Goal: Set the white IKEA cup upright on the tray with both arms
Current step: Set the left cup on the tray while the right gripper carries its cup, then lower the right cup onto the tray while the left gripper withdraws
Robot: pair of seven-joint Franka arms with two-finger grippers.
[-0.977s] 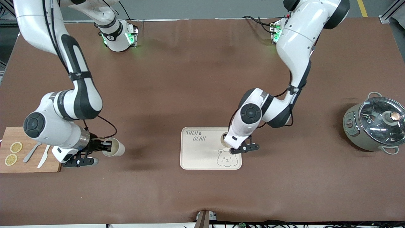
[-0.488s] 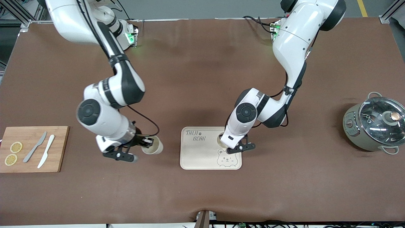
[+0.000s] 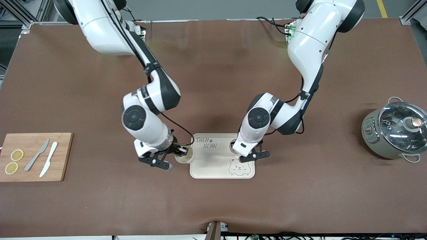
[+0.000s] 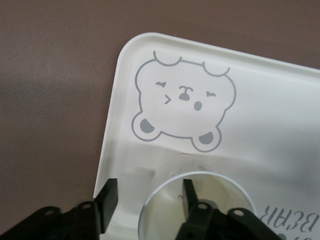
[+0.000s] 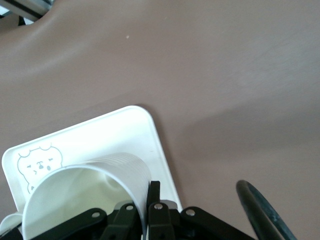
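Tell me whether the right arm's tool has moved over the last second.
Yes. The right tool, shut on a cup, has travelled from beside the cutting board to the rim of the tray at the right arm's end.

Even, bright overhead light; soft arm shadows fall on the brown worktop (image 3: 213, 206). Glare streaks the pot's glass lid (image 3: 402, 124). The wrist views are slightly soft up close.

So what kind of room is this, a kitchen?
Probably a robot lab set up like a kitchen: two big white robot arms bolted at a brown-covered table, with a grey glass-lidded cooking pot and a bamboo cutting board holding knives and lemon slices.
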